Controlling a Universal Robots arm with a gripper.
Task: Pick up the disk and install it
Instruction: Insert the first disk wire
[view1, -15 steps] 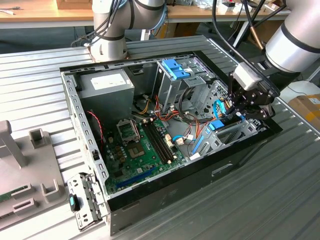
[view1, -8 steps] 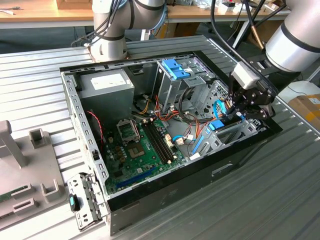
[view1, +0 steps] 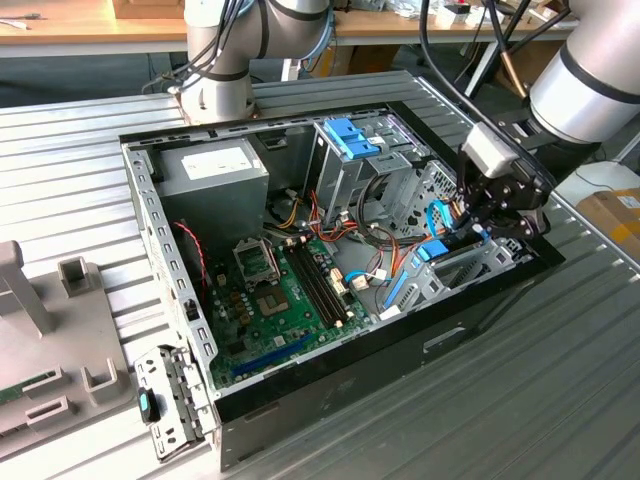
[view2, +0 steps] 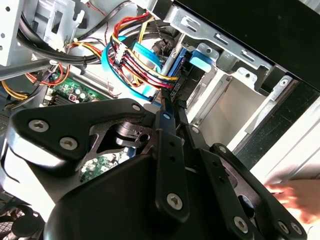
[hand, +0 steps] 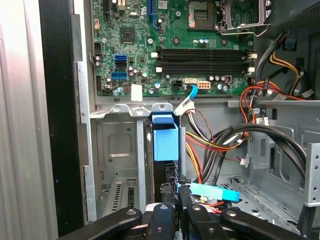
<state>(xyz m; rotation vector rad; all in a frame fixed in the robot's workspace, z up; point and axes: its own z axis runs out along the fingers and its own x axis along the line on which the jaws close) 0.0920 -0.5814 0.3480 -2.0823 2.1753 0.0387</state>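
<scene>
The disk (view1: 430, 251) stands on edge in the low silver drive bay (view1: 480, 262) at the case's front corner, on the exterior view's right; its blue end tab faces the motherboard. In the first wrist view the disk (hand: 165, 142) runs from that tab down to my gripper (hand: 177, 210), whose fingers are shut on its thin dark edge. In the second wrist view the blue-railed disk (view2: 179, 67) sits in the bay slot just beyond the gripper (view2: 172, 107). In the exterior view the gripper (view1: 480, 232) hangs over the bay inside the case.
The open case holds a green motherboard (view1: 290, 290), a grey power supply (view1: 215, 170) and a tall drive cage with a blue clip (view1: 352, 138). Red, yellow and black cables (hand: 210, 145) and a blue cable (hand: 212, 191) crowd beside the bay. A blurred hand (view2: 295, 195) shows outside the case.
</scene>
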